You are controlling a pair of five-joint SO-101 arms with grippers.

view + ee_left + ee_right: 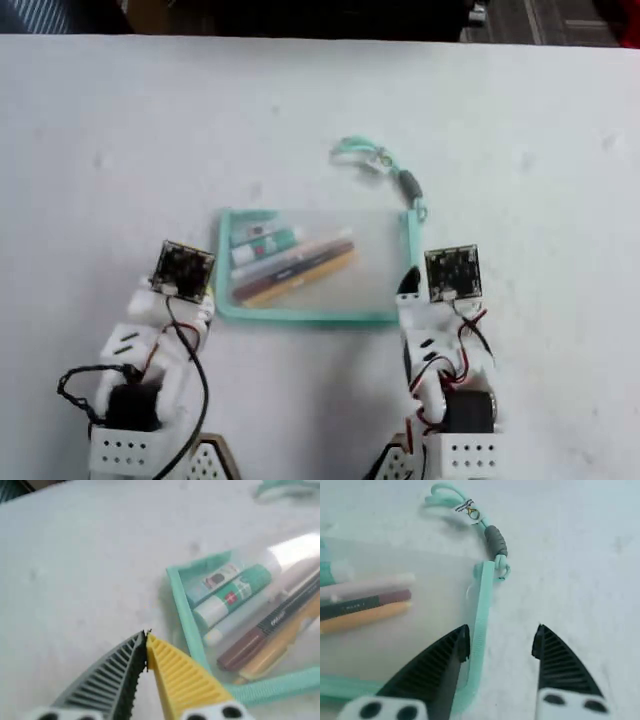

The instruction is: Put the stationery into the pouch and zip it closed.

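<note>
Pouch (372, 285) lying flat at mid-table (520, 150), stationery (290, 258) inside it, teal wrist cord (378, 165) trailing from its far right corner, left gripper (146, 639) pinched together beside its left edge, right gripper (501, 640) spread apart over its right edge.

"Where is the right gripper (502, 630)?"
"Spread wide, low over the pouch's (484, 595) mint side edge. Half of it is above the clear pouch, half above the bare table (575, 560)."
"What's inside?"
"Pens (365, 603) side by side: pale pink, dark, orange."
"And the cord (451, 496)?"
"Mint, with a grey bead (495, 540), fixed at the pouch's corner."
</note>
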